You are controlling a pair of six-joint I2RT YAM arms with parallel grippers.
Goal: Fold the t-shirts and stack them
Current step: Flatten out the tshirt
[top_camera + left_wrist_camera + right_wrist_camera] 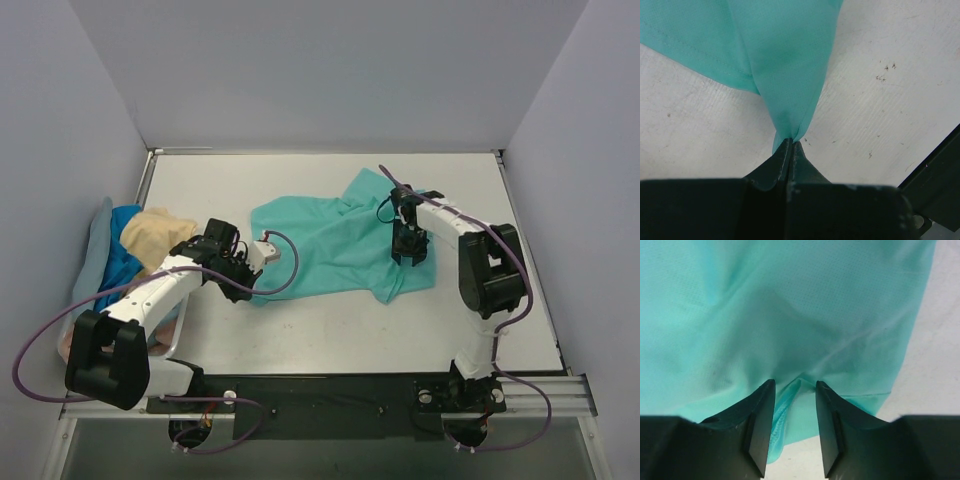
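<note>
Noting the cloth first: where is the teal-green t-shirt [340,240]? (K.)

Spread out but rumpled on the table [320,335], about mid-surface from where I stand. One corner is bunched to a point. (me)

Who has that corner? (K.)

That is the left gripper [790,144], at the shirt's near-left corner. Its jaws are pressed together on the cloth, which fans out from the tips. (me)

And the right gripper [794,390]? (K.)

Down on the shirt's right part, toward its near hem. Its jaws stand partly apart with a narrow gap, and a small ridge of cloth rises between them. The pads do not pinch it yet. (me)

Anything beyond the shirt? (K.)

Left of it and well apart, a heap at the table's edge. The tan-yellow t-shirt [155,235] is on top and the bright blue t-shirt [122,262] lies under it. The grey-blue t-shirt [97,245] is on the outer side, and a bit of the pink t-shirt [66,345] shows nearest the arm bases. (me)
</note>
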